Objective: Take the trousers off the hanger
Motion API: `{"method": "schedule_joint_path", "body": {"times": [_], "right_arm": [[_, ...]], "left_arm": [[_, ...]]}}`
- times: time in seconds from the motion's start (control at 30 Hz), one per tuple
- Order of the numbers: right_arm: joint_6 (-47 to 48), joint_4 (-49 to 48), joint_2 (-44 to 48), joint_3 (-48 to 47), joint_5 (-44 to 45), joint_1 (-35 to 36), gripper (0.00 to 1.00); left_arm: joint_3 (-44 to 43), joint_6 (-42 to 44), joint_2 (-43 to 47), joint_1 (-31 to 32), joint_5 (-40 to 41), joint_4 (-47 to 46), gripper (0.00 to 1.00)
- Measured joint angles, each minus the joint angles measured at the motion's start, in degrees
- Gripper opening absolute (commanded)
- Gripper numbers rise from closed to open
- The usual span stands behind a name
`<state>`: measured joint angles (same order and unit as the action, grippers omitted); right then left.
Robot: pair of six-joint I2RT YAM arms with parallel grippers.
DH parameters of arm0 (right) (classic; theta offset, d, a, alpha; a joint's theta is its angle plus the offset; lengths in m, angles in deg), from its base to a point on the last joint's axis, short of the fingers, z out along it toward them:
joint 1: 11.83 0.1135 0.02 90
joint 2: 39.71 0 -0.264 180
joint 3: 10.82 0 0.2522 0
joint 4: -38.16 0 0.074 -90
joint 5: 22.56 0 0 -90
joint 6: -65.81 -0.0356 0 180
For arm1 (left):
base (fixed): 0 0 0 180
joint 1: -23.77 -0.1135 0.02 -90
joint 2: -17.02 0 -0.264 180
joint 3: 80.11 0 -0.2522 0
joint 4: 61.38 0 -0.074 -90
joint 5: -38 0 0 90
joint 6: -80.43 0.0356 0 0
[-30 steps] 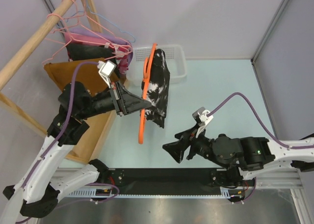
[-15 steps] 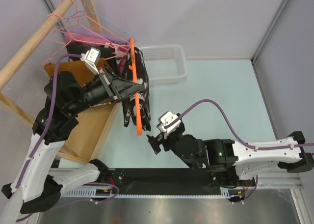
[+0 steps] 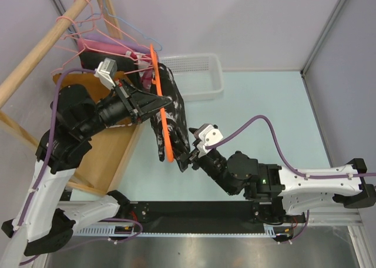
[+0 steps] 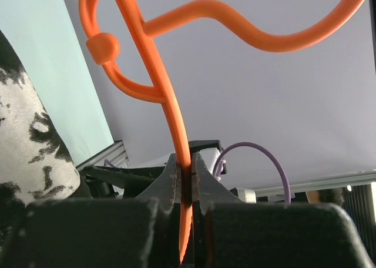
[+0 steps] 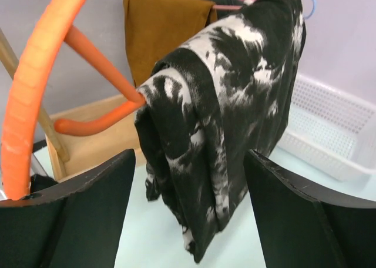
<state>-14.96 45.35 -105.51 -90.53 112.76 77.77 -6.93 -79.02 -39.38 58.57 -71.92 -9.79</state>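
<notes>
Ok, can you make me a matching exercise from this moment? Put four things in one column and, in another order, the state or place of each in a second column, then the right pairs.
Things:
1. orange hanger
2. black and white trousers
3. plastic basket
4. right gripper

States or places:
a. open, close to the low end of the hanging cloth
b. clamped in the shut left gripper
c. draped over the hanger
d. white, at the far side of the scene

Pairs: 1-b, 2-c, 3-d, 4-a
</notes>
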Motion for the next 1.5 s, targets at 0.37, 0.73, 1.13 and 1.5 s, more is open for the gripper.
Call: {"method": "schedule_joint_path", "body": {"times": [0.37, 0.73, 1.13, 1.5], "right_arm": [[5.97, -9.2, -1.86, 1.16, -0.61, -3.96, 0.72], [7.54, -14.21, -2.64, 4.57, -4.22, -4.7, 0.73], [8.09, -13.77, -1.9, 8.37, -4.0, -5.77, 0.74], [8.2, -6.75, 2.67, 3.82, -9.11, -6.16, 0.82]], "left_arm": [[-0.42, -2.62, 0.07, 0.0, -2.25, -0.79, 0.0], [-0.66, -2.99, 0.02, -0.07, -3.37, -1.16, 0.0], [-2.23, -3.67, -0.17, -0.07, -5.38, -1.75, 0.0], [-2.21, -4.11, -0.17, -0.07, -6.6, -2.78, 0.0]]}}
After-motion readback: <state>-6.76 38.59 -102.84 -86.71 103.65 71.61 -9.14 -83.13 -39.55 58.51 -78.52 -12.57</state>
